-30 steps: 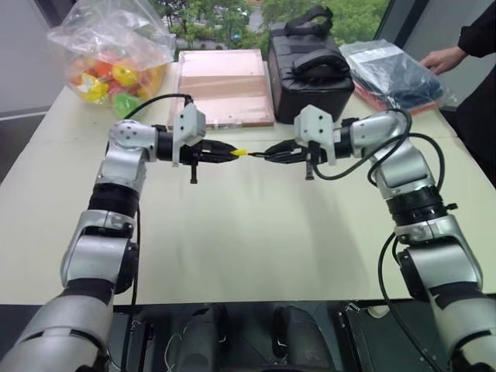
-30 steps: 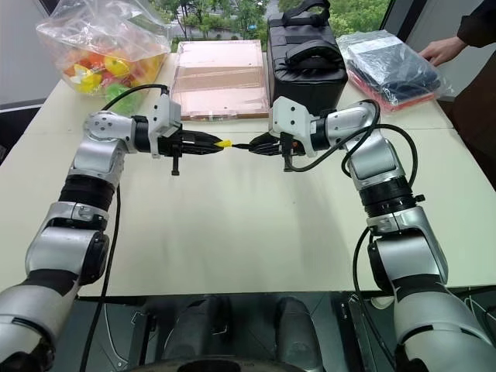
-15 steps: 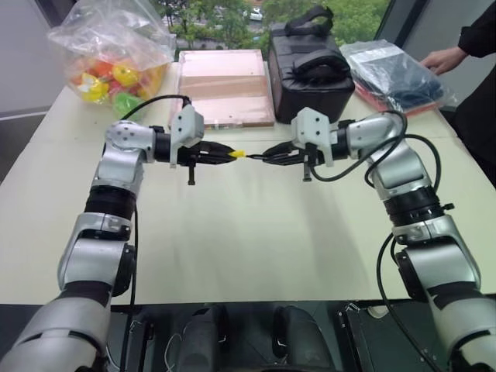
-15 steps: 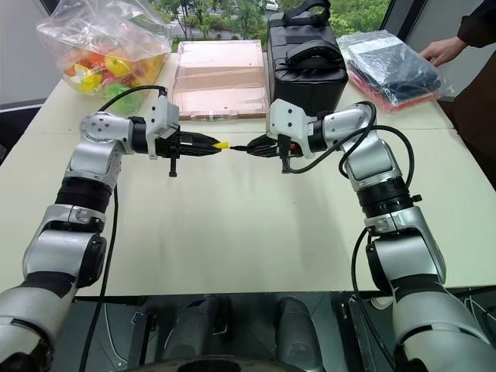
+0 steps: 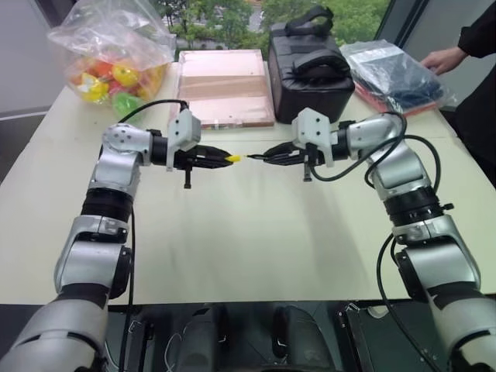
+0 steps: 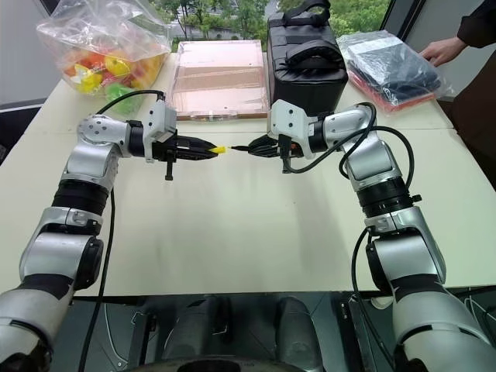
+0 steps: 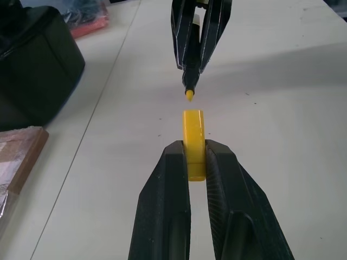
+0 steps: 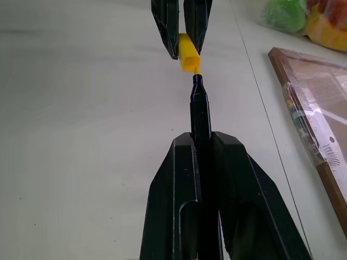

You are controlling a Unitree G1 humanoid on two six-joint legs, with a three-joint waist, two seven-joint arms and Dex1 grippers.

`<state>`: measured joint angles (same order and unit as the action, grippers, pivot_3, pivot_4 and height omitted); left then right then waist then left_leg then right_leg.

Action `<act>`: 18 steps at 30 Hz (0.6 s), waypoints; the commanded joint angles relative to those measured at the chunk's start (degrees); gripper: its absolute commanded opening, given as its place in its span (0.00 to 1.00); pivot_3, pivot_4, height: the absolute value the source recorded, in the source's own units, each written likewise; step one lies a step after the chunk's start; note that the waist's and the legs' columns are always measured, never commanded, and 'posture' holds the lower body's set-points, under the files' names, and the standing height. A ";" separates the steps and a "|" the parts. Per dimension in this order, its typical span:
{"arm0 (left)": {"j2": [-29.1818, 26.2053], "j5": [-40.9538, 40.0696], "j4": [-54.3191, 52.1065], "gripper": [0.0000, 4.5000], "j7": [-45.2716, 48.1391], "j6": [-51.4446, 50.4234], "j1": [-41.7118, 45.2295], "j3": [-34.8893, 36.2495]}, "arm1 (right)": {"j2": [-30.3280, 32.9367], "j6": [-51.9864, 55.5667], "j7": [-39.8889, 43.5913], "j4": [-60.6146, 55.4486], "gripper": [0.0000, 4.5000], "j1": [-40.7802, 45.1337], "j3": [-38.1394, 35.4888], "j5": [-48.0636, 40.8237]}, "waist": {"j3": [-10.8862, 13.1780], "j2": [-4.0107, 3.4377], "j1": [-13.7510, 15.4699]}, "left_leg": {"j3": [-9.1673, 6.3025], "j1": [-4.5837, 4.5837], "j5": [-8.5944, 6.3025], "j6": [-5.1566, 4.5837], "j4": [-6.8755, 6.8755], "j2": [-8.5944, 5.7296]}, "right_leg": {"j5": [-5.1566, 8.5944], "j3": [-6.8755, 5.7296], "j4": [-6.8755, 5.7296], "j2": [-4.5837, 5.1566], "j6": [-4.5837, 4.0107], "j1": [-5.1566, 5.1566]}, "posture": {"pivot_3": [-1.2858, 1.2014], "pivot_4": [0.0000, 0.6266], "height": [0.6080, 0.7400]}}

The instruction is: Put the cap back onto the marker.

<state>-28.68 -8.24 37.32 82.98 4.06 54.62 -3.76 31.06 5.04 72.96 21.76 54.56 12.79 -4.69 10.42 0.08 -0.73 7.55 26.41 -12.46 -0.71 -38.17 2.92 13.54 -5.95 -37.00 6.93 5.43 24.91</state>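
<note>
I hold the cap (image 7: 194, 142) pinched tight in my left pincer (image 5: 223, 157) and the marker (image 8: 199, 111) clamped in my right pincer (image 5: 271, 155), both raised above the worktop (image 5: 256, 232) and pointing at each other. The marker's tip sits just short of the cap's mouth, so I judge this the alignment step. Next I must line the two up on one axis and press them together without skewing.

Head stereo pair looks forward and down from the near edge of the surface (image 5: 248, 248), taking in its far edge. Each wrist view sits close behind its own hand, facing the other: left hand (image 7: 195, 157), right hand (image 8: 200, 143). All share the mid-surface gap.
</note>
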 commanded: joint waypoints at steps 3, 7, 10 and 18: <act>-0.02 -1.29 -2.36 0.01 -0.23 0.01 0.70 0.03 | -0.13 -0.58 -0.24 -1.13 0.00 1.36 -0.68 -0.35 | 0.00 0.00 -0.01 | 0.00 0.00 0.00 0.00 0.00 0.00 | 0.00 0.00 0.00 0.00 0.00 0.00 | 0.52 0.24 1.00; 0.71 -0.98 -1.73 0.01 -0.46 0.60 0.97 -0.29 | -0.32 -0.26 -0.27 -1.69 0.00 1.11 -0.61 -0.47 | 0.00 0.00 0.01 | 0.00 0.00 0.00 0.00 0.00 0.00 | 0.00 0.00 0.00 0.00 0.00 0.00 | 0.52 0.24 1.00; 1.18 -0.85 -1.29 0.01 -0.52 0.71 1.38 -0.38 | -0.42 -0.07 -0.30 -1.99 0.00 0.93 -0.63 -0.53 | 0.00 0.00 -0.01 | 0.00 0.00 0.00 0.00 0.00 0.00 | 0.00 0.00 0.00 0.00 0.00 0.00 | 0.52 0.24 1.00; 1.88 -0.59 -0.05 0.01 -0.89 1.33 2.19 -0.46 | -0.51 0.24 -0.47 -2.40 0.00 0.62 -0.60 -0.63 | 0.00 0.00 0.00 | 0.00 0.00 0.00 0.00 0.00 0.00 | 0.00 0.00 0.00 0.00 0.00 0.00 | 0.52 0.24 1.00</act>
<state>-27.12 -8.22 37.87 82.16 4.37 54.77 -3.87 30.76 5.57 72.72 21.73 54.50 12.82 -4.70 10.42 0.08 -0.74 7.55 26.41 -12.46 -0.70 -38.17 2.92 13.54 -5.95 -37.00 6.93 5.43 24.91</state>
